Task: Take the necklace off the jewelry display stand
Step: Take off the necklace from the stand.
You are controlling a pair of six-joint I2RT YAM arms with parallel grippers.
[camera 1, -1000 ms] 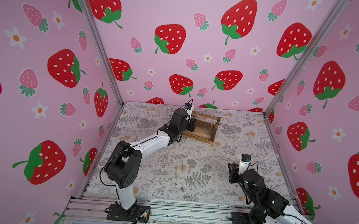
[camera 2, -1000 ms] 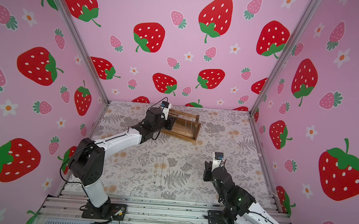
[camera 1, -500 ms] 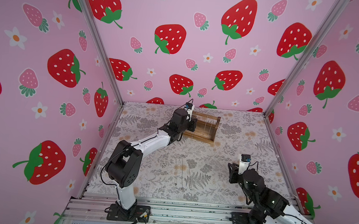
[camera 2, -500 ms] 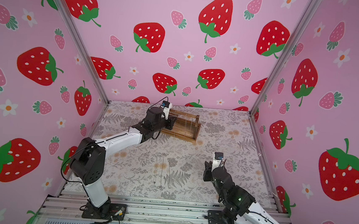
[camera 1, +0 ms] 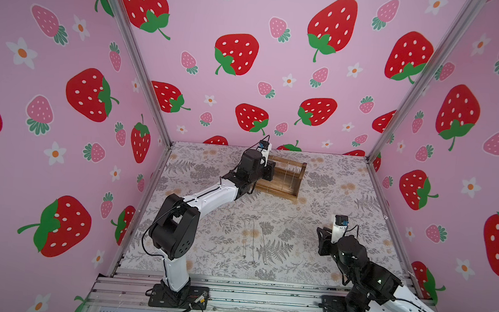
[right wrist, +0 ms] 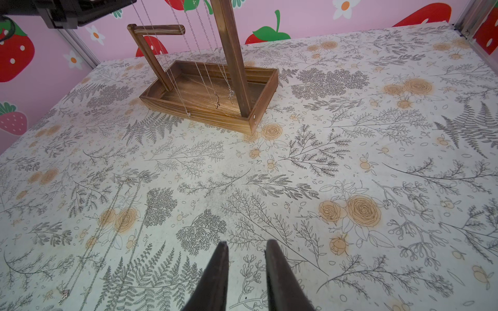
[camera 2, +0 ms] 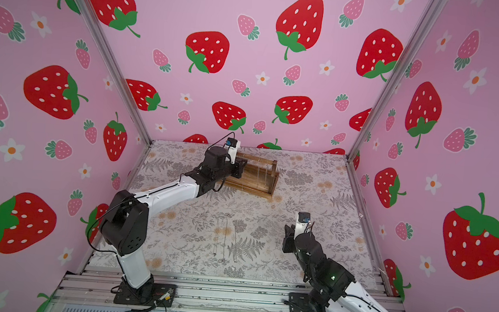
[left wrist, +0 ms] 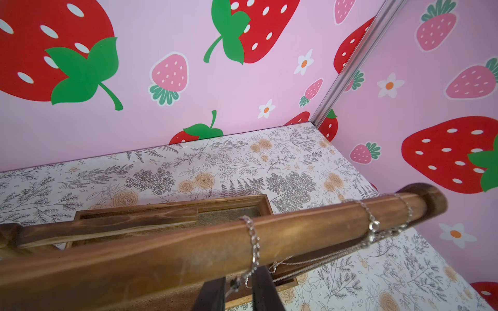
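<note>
The jewelry display stand [left wrist: 188, 247] is stained, grainy wood; necklace [left wrist: 255, 242] a shiny silver metal chain; table cover [right wrist: 350, 161] matt.

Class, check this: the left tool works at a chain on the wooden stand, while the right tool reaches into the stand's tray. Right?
Wrong about the right tool: it is over the tablecloth, far from the stand, as the right wrist view shows. The left tool is at a chain.

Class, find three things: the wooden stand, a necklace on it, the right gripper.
wooden stand [right wrist: 221, 121]: right wrist view, tray's front wall.
necklace [left wrist: 255, 242]: left wrist view, chain over bar.
right gripper [right wrist: 246, 243]: right wrist view, between fingertips.
</note>
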